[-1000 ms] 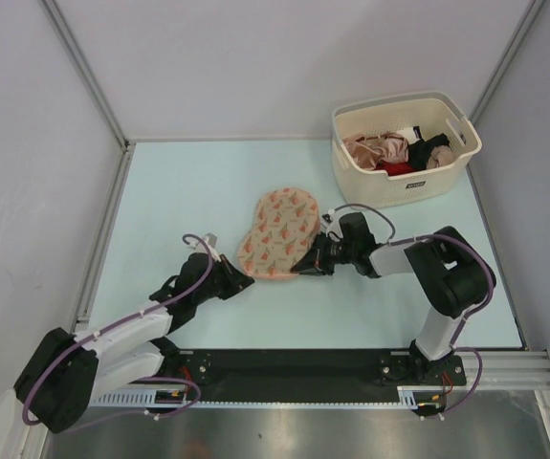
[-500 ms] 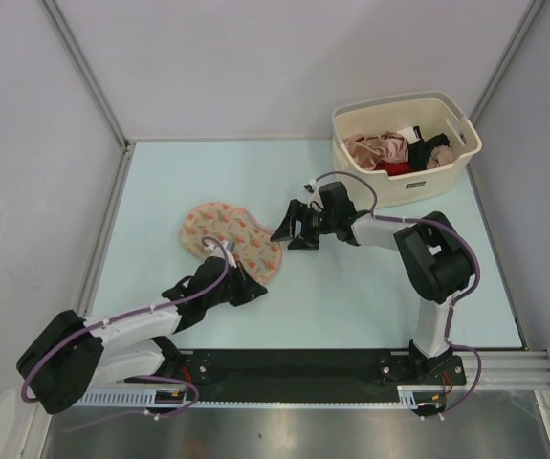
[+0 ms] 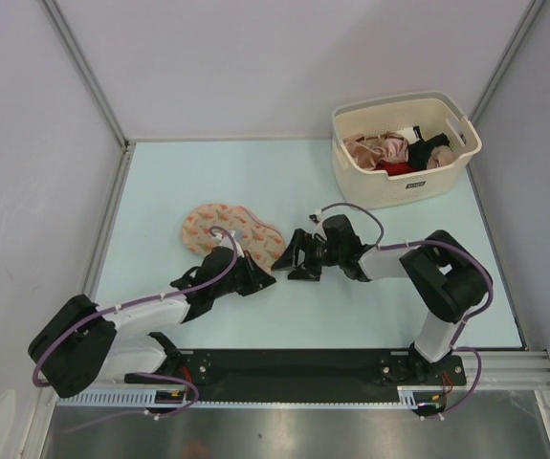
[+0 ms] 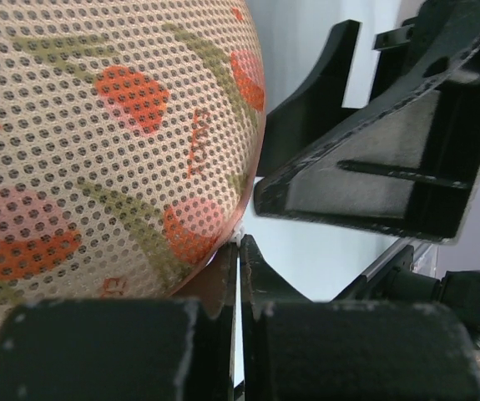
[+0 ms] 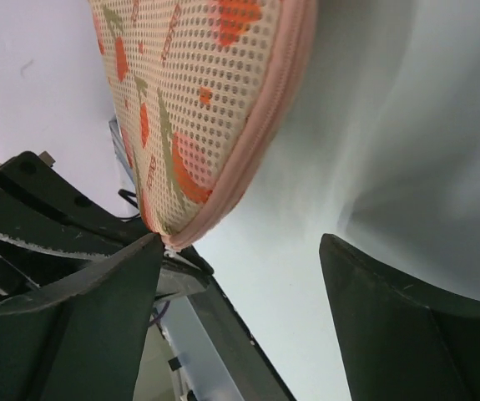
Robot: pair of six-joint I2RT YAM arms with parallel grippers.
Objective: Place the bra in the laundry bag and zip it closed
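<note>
my right claw (image 3: 299,261) just let go and hangs open beside the bag (image 3: 219,228), which swung left and is partly held up, my left claw (image 3: 260,277) still pinched shut on its near edge; bra not visible, maybe inside, can't tell.

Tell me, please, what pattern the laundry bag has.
The laundry bag is peach mesh with orange-red and green print; left wrist view.
</note>
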